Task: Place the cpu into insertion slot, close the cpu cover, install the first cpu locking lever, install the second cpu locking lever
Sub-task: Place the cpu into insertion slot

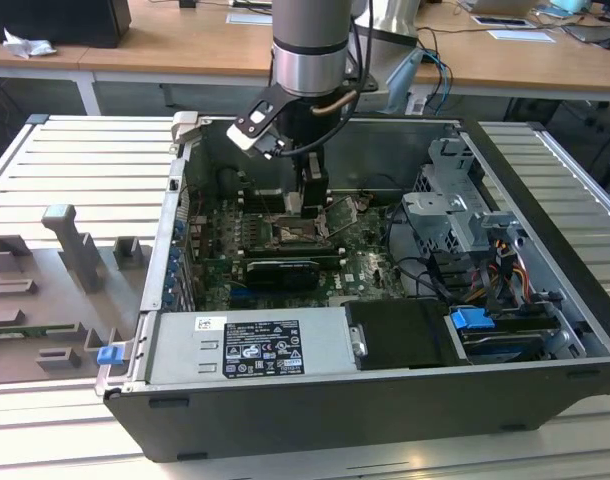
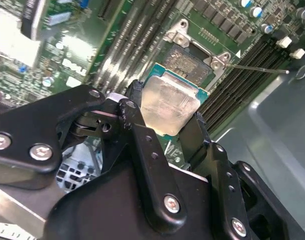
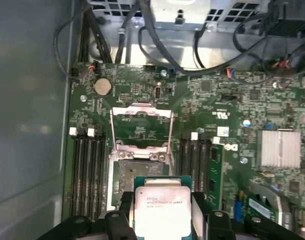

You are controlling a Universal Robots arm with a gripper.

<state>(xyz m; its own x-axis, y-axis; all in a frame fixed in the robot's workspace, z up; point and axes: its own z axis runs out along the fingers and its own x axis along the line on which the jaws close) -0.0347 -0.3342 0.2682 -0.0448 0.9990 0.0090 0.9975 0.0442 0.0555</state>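
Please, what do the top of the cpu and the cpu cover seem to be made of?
The cpu: its top looks like metal, pale silvery-beige with a dull, brushed sheen, and a green board edge shows beneath it. The cpu cover: probably thin sheet metal, silver-grey, with light glinting along its narrow frame.

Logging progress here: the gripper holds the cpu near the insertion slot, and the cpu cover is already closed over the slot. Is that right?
Not quite. The cpu cover is open, swung back off the insertion slot, as the first wrist view shows. The gripper does hold the cpu near the slot.
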